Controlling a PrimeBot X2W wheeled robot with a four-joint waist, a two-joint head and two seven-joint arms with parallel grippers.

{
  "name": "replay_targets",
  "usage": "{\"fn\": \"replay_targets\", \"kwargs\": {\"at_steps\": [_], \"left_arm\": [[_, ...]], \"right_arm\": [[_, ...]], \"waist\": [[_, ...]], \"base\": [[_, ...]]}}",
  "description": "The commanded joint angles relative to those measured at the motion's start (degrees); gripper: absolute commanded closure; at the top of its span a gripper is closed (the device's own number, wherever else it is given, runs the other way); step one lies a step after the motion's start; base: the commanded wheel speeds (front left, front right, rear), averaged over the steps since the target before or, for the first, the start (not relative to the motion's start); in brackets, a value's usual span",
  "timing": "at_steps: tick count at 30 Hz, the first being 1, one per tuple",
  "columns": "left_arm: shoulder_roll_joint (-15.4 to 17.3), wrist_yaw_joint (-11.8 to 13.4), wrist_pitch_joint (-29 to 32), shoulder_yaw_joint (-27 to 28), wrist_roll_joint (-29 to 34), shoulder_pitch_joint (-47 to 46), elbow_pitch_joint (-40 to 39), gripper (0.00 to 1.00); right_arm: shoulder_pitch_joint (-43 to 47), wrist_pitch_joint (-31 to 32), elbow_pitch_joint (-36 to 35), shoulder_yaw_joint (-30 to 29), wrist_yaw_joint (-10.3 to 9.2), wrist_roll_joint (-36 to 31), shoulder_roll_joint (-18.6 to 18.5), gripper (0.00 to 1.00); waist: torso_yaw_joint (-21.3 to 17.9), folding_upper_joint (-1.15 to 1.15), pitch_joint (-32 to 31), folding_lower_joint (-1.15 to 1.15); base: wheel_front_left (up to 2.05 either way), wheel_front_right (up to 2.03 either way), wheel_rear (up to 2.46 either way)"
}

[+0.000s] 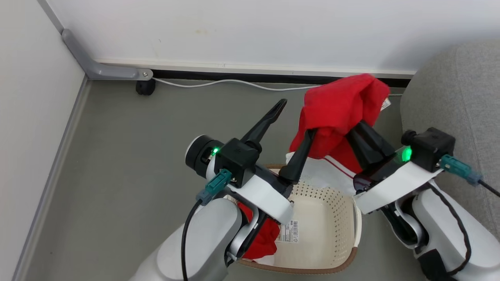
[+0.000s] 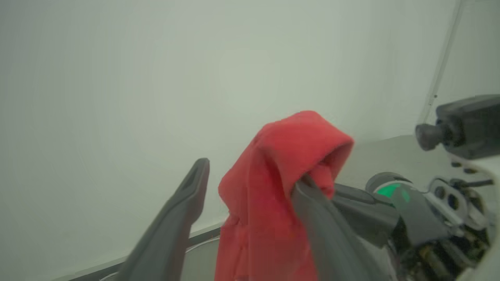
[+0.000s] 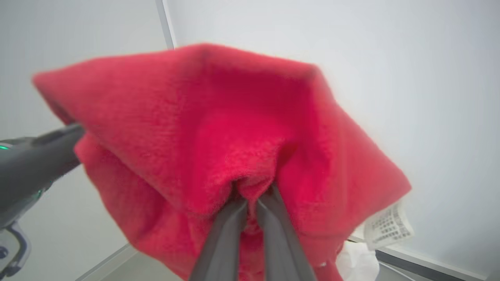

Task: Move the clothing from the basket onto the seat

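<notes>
A bright red piece of clothing (image 1: 340,105) hangs lifted above the basket (image 1: 351,218), and my right gripper (image 1: 357,127) is shut on it from below. In the right wrist view the closed right gripper (image 3: 254,193) pinches a fold of the red fabric (image 3: 234,128). My left gripper (image 1: 296,118) is open; its right finger touches the cloth's left edge and its left finger stands free. The left wrist view shows the left gripper (image 2: 251,171) spread wide beside the cloth (image 2: 265,187). A second red garment (image 1: 261,238) lies in the basket, partly hidden by my left arm. The grey seat (image 1: 461,86) is at the right.
White fabric with a red stripe (image 1: 324,175) hangs from the lifted clothing above the basket's far rim. A white cable (image 1: 218,82) runs along the baseboard on the grey floor. A grey bracket with a black caster (image 1: 145,86) sits in the left corner. White walls close off the back and left.
</notes>
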Motion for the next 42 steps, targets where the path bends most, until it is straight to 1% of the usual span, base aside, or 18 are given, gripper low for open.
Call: {"fn": "replay_targets", "kwargs": {"at_steps": [1,10,13,15,21,27,32,36,37,42], "left_arm": [[0.39,-1.1,-0.27,3.03,1.55,0.59,-0.71,0.0],[0.39,-5.54,-0.27,7.15,5.16,5.62,1.62,0.0],[0.39,-7.02,-0.27,8.16,6.82,6.84,2.69,0.0],[0.39,-7.33,-0.27,8.66,7.33,7.26,2.91,0.0],[0.39,-9.67,-0.27,11.14,10.62,9.5,4.92,0.0],[0.39,-12.01,-0.27,13.48,13.07,11.55,5.88,0.0],[0.39,-13.77,-0.27,15.62,14.36,12.73,7.19,0.0],[0.39,-14.5,-0.27,17.23,15.07,13.44,7.34,0.0],[0.39,-14.73,-0.27,17.79,15.32,13.81,7.37,0.0],[0.39,-15.22,-0.27,18.29,15.46,14.3,7.66,0.0]], "right_arm": [[0.79,-0.35,-2.98,-1.19,0.24,0.48,-0.33,1.0],[2.04,-0.35,-6.74,-7.61,0.24,0.68,-1.25,1.0],[2.04,-0.35,-7.34,-8.8,0.24,0.65,-1.39,1.0],[2.11,-0.35,-7.51,-9.2,0.24,0.72,-1.38,1.0],[2.68,-0.35,-8.35,-11.31,0.24,0.83,-1.25,1.0],[2.93,-0.35,-8.15,-13.29,0.24,1.1,-1.11,1.0],[3.33,-0.35,-8.23,-14.87,0.24,1.21,-1.67,1.0],[3.7,-0.35,-8.22,-16.41,0.24,1.3,-1.87,1.0],[3.84,-0.35,-8.16,-16.81,0.24,1.29,-1.98,1.0],[3.81,-0.35,-8.1,-17.3,0.24,1.35,-1.98,1.0]], "waist": [[-0.63,0.0,-0.06,0.0],[-3.76,0.0,-1.06,0.0],[-5.03,0.0,-1.52,0.0],[-5.44,0.0,-1.69,0.0],[-8.72,0.0,-2.72,0.0],[-13.31,0.0,-3.63,0.0],[-17.86,0.0,-4.27,0.0],[-21.78,0.0,-4.72,0.0],[-23.85,0.0,-4.87,0.0],[-29.02,0.0,-5.33,0.0]], "base": [[0.0,0.0,0.0],[0.0,0.0,0.0],[0.0,0.0,0.0],[0.0,0.0,0.0],[0.0,0.0,0.0],[0.0,0.0,0.0],[0.0,0.0,0.0],[0.0,0.0,0.0],[0.0,0.0,0.0],[0.0,0.0,0.0]]}}
